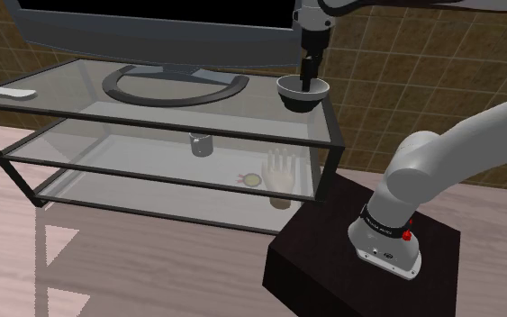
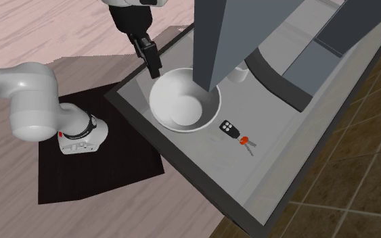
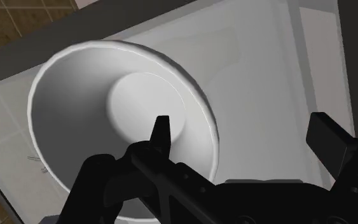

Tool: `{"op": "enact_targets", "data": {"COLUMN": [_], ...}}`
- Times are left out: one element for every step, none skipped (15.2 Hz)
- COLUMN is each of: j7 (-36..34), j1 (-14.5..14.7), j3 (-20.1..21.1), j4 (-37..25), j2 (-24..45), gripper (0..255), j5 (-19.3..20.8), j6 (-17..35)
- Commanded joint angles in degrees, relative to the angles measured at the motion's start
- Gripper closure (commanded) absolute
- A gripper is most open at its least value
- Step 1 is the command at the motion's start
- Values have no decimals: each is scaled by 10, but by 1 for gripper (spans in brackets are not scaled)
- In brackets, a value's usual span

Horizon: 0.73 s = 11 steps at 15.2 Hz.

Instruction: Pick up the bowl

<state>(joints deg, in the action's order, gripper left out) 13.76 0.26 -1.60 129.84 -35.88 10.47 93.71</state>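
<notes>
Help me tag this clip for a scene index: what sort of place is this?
Probably a living room: a large flat-screen TV stands on a glass-shelved stand, a white remote lies on the stand's top, and the floor looks like wood planks.

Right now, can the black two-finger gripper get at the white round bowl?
Likely yes: the gripper is open astride the rim of the bowl, one finger inside, one outside; nothing blocks it.

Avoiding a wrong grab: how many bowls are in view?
1: the white bowl on the glass stand's top shelf corner, the open hand straddling its rim. The TV may hide others.
</notes>
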Motion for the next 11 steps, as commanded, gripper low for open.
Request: {"op": "enact_targets", "data": {"j7": [12, 17, 17, 16, 15, 13, 12, 10, 9, 6, 6], "j1": [0, 0, 0, 0, 0, 0, 0, 0, -1, -1, -1], "j3": [-1, -2, -2, -2, -2, -3, -3, -4, -4, -4, -4], "j4": [-6, -10, -11, -3, 5, 13, 20, 28, 35, 47, 47], "j2": [35, 53, 56, 56, 55, 55, 55, 55, 55, 56, 56], "gripper": [0, 0, 0, 0, 0, 0, 0, 0, 0, 0, 0], "j5": [19, 28, 30, 30, 30, 31, 32, 32, 33, 34, 34], "j6": [34, 50, 53, 61, 68, 76, 83, 91, 98, 110, 110]}}
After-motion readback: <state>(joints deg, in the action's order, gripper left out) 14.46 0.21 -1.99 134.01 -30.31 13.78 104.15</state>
